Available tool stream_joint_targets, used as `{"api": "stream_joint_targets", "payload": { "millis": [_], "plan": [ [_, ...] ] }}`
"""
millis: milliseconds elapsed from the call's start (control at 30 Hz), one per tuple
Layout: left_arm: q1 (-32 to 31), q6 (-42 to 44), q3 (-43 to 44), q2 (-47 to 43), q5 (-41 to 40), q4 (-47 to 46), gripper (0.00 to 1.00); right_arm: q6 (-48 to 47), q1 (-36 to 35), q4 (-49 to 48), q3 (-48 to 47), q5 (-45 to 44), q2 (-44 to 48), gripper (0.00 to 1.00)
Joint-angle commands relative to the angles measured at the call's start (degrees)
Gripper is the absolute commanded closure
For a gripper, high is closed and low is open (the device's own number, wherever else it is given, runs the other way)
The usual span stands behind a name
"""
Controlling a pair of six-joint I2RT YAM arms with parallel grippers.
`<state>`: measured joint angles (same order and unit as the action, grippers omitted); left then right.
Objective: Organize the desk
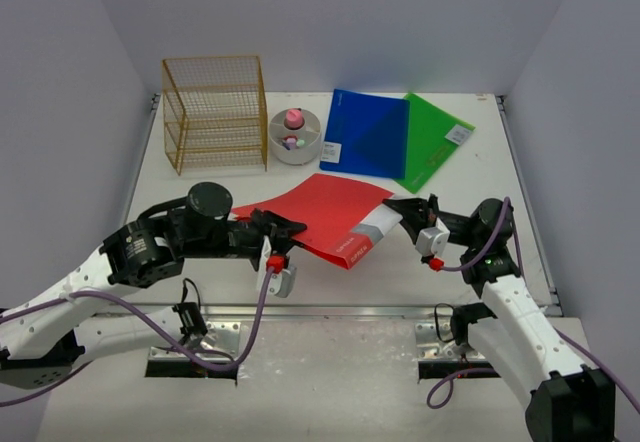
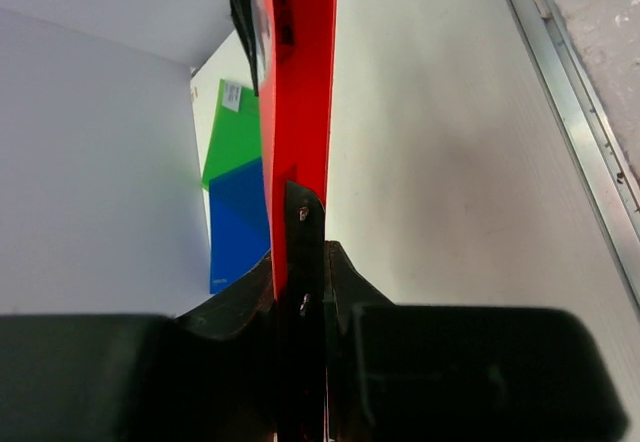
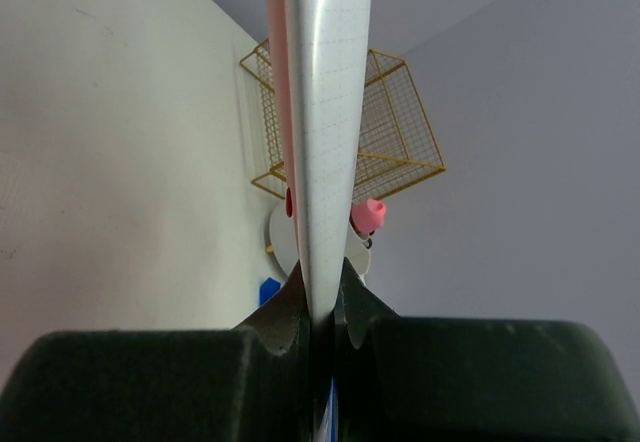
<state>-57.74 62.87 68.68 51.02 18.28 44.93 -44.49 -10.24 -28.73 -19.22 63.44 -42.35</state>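
- The desk [image 1: 480, 252] is the big white tabletop filling the middle of the top view, boxed in by pale walls [image 1: 80, 82] on the left, back and right, with a metal rail [image 1: 330, 312] along its near edge.
- Held up over mid-desk is a red folder [image 1: 320, 212], and both arms have hold of it.
- The left arm is stretched low across from the left, forearm nearly level. The left gripper [image 1: 285, 228] is pinched narrow on the folder's left edge – the wrist view shows that edge sandwiched right between its fingers [image 2: 305, 252].
- The right arm is bent at the elbow and reaches back toward the centre. The right gripper [image 1: 405, 208] is clamped tight on the folder's right corner, where a pale sheet [image 1: 381, 224] shows.
- The folder is lifted clear of the surface.
- Along the back there's a gold wire rack [image 1: 215, 112], just beside it a round white dish [image 1: 312, 148] with a pink piece [image 1: 293, 119] in it – then a blue folder [image 1: 365, 134] overlapping a green folder [image 1: 437, 142].
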Motion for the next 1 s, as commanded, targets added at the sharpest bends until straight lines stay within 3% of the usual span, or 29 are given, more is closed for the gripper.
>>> {"api": "stream_joint_targets", "payload": {
  "millis": [0, 33, 100, 167, 200, 367, 500, 667, 867, 967],
  "plan": [
    [-0.71, -4.42, 1.83, 1.72, -4.21, -8.38, 1.00, 1.27, -1.36, -3.97, -4.74, 5.19, 0.76, 0.92],
    [-0.71, -4.59, 2.52, 1.71, -4.39, -8.70, 1.00, 1.25, -1.36, -3.48, -4.93, 5.20, 0.85, 0.91],
    [-0.71, -6.00, 6.07, 2.13, -6.60, -6.63, 1.00, 1.89, -1.36, -1.99, -5.27, 3.85, 1.10, 0.37],
    [-0.64, -7.63, 10.28, 3.84, -10.49, -3.85, 1.00, 4.41, -1.36, -1.59, -5.79, 0.90, 1.41, 0.08],
    [-0.62, -7.93, 13.11, 4.61, -12.26, -1.47, 1.00, 5.51, -1.36, -0.63, -6.41, -0.58, 1.63, 0.02],
    [-0.62, -4.93, 25.76, 6.37, -21.02, 8.22, 1.00, 8.01, -1.36, 6.38, -8.02, -6.14, 4.00, 0.01],
    [-0.55, 1.14, 33.32, 8.05, -33.40, 11.77, 1.00, 7.14, -1.36, 9.70, -6.65, -6.97, 7.03, 0.01],
    [-0.62, 11.00, 38.71, 9.63, -45.97, 9.88, 1.00, 7.30, -1.36, 12.08, -6.63, -7.78, 7.70, 0.01],
    [0.03, 20.95, 43.30, 13.62, -52.81, 5.56, 1.00, 7.40, -1.36, 12.62, -6.26, -7.63, 7.33, 0.01],
    [11.76, 23.08, 49.44, 19.89, -47.38, 5.54, 1.00, 7.40, -1.36, 12.96, -6.33, -7.56, 7.28, 0.01]
  ]
}}
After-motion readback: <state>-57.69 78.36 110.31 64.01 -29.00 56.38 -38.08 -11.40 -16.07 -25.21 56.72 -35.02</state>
